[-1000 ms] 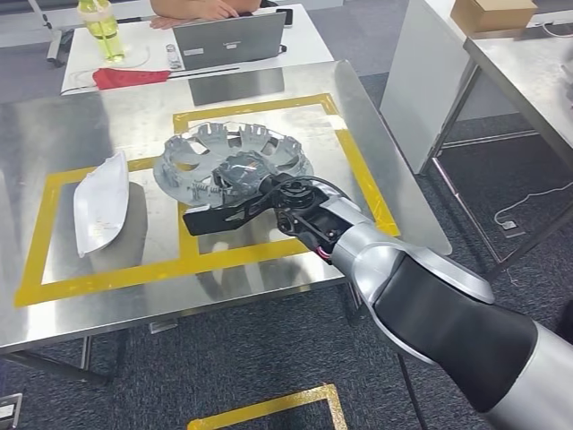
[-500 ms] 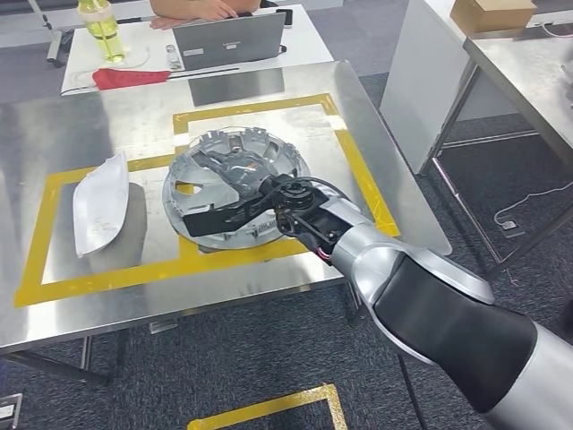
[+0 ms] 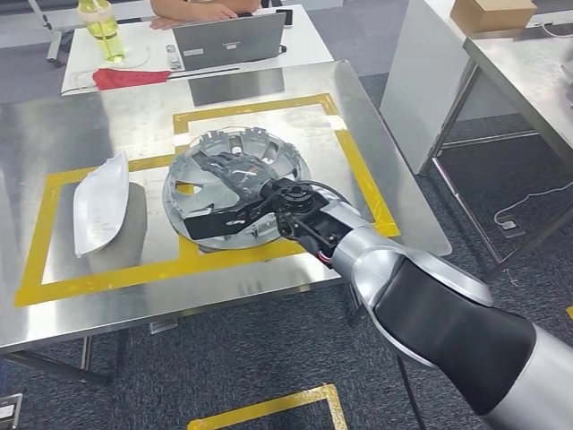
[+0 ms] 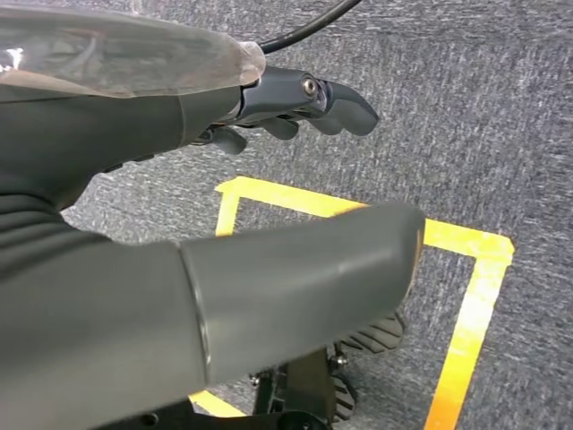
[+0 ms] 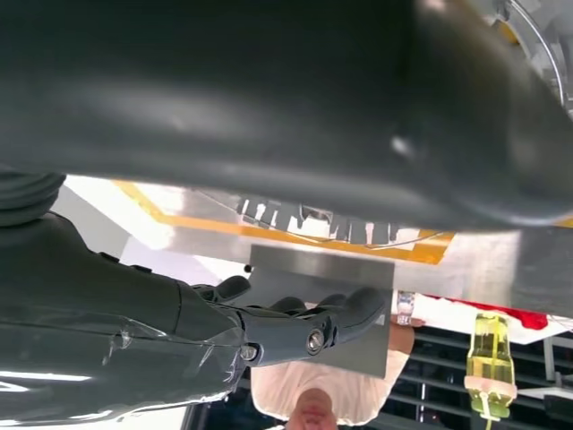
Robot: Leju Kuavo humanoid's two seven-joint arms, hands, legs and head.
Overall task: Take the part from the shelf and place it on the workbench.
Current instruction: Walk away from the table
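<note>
Wheel-cover part (image 3: 233, 193), the round silver one with the spoked cut-outs, is lying flat on the steel workbench (image 3: 379, 170), inside the right-hand yellow tape square (image 3: 351, 148). Its near rim reaches the near strip of tape. I've got my right hand (image 3: 233, 210) low over the part's near half, dark fingers (image 3: 202, 222) stretched out toward the left, almost level with the surface. From the head view I cannot tell whether the fingers are touching the part or just above it, and I can't see anything pinched. In the right wrist view the fingers (image 5: 337, 318) lie straight and fairly close together, with the thick thumb (image 5: 337, 107) apart from them and nothing between the two. The right arm comes in from the near right corner, elbow out over the carpet, forearm crossing the workbench's near edge.

Left of the part, in the left-hand taped rectangle, sits a white curved shell piece (image 3: 101, 204), well apart from the hand. Bare steel runs between the two, and more on the far side of the part up to the tape.

My left hand (image 4: 284, 269) hangs over grey carpet above a yellow floor marking (image 4: 466, 296), fingers (image 4: 324, 98) lightly curled, thumb apart, holding nothing.

Beyond the workbench's far edge is a white table with a laptop (image 3: 226, 40), a red cloth (image 3: 128, 78) and a yellow-green bottle (image 3: 101, 27); a person's hand (image 3: 196, 9) rests there.
</note>
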